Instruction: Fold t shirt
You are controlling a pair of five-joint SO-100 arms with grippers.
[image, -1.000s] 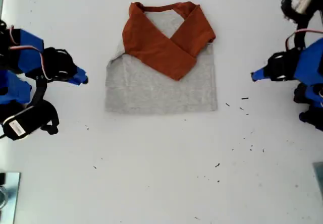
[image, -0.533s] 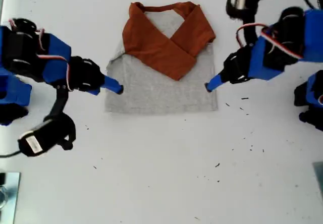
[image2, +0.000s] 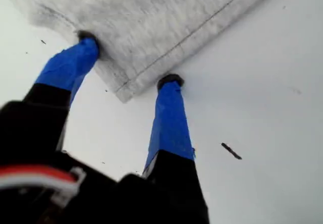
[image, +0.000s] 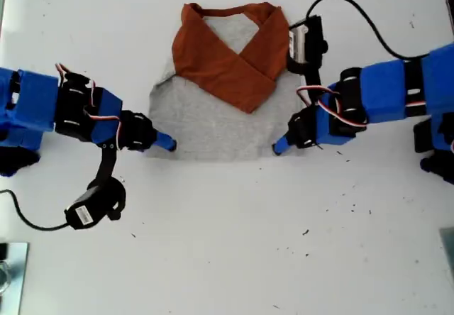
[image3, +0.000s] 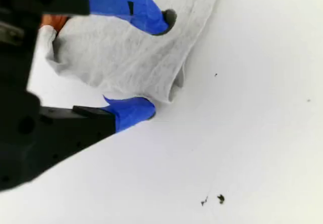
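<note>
So my first end effector (image2: 129, 60) and my second end effector (image3: 155, 63) each sat open around a bottom t shirt (image: 213, 127) corner; pinching probably came next.

light: bright, even | shadows: faint | wrist views: soft, near parts blurred

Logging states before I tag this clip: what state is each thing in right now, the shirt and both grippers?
t shirt: lying flat on the table, both orange sleeves folded in and crossed over the grey body, bottom hem not yet folded up.
my first gripper: open, jaws straddling one hem corner.
my second gripper: open, jaws on either side of a hem corner, not closed on it.
</note>
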